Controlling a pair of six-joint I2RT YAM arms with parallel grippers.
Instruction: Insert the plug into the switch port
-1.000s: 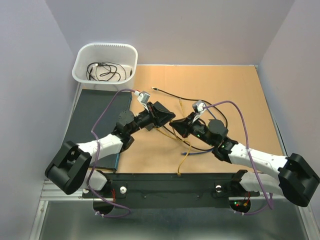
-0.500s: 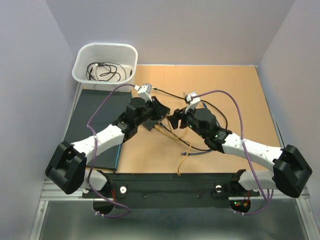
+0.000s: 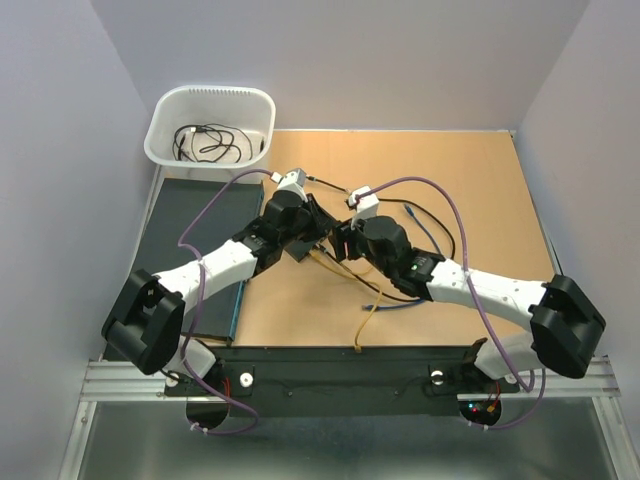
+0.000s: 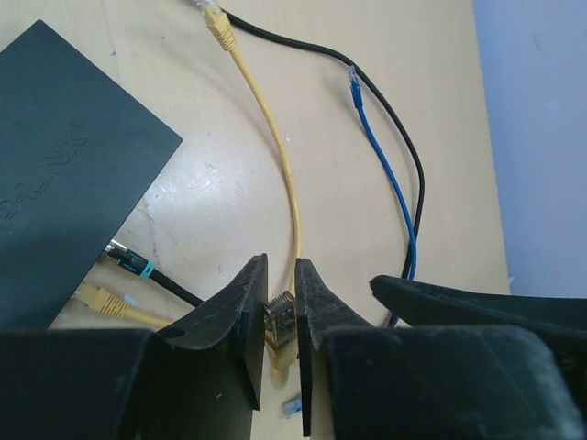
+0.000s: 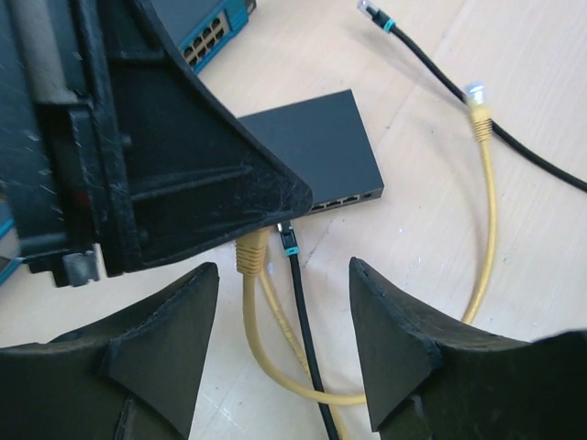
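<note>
**Left gripper**: the jaws are narrow and clamped on the yellow plug, which sits between the two fingertips. The plug is near the port edge of the switch but apart from it, and it is not seated in any port. Its yellow cable runs across the table to a free plug at the other end.

**Right gripper**: the jaws are spread wide and hold nothing. Its fingers stand to either side of the cables in front of the switch. It faces the left gripper, tip close to tip, near the middle of the table.

**Switch:** a flat black box lying on the table. The ports form a row along the edge that faces the right gripper. A black plug with a teal band is seated in one port. In the left wrist view, a second yellow plug is seated beside it.

**Other items:**
- A blue cable and a loose black cable lie side by side on the table beyond the grippers.
- A large dark switch with a blue front edge lies to the left of the small black one.
- A white bin holding dark cables stands at the far left corner.
</note>
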